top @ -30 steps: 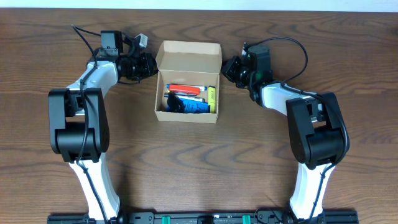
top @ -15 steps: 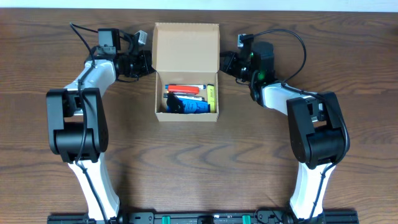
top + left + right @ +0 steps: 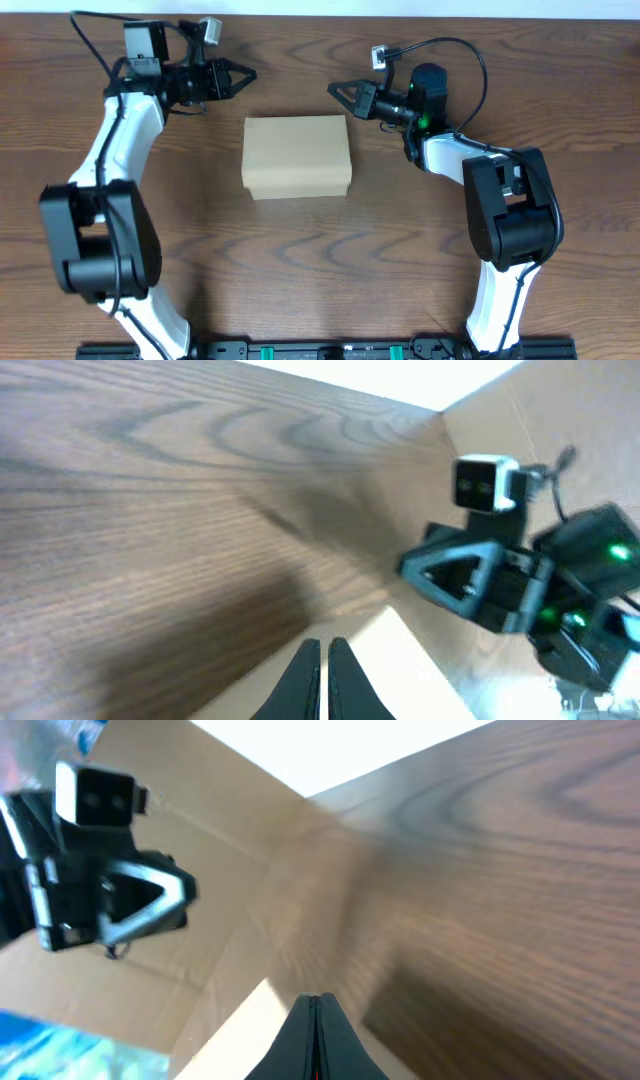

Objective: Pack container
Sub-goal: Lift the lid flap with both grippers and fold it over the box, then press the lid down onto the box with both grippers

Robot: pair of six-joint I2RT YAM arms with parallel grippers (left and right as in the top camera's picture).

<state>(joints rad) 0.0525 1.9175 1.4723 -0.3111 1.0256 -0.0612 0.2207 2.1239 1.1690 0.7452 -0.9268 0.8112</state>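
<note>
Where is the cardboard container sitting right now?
In the overhead view the container sits closed mid-table, between and slightly base-side of the left gripper and right gripper, apparently touching neither.

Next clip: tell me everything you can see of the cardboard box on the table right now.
The cardboard box is a small, plain tan rectangle with no markings on its visible top. Its flap lid lies flat and shut, so nothing inside shows. It sits level on the wooden table, long side running left to right. Only the table touches it: the left tool and right tool are both shut and clear of it, beyond its far edge.
</note>
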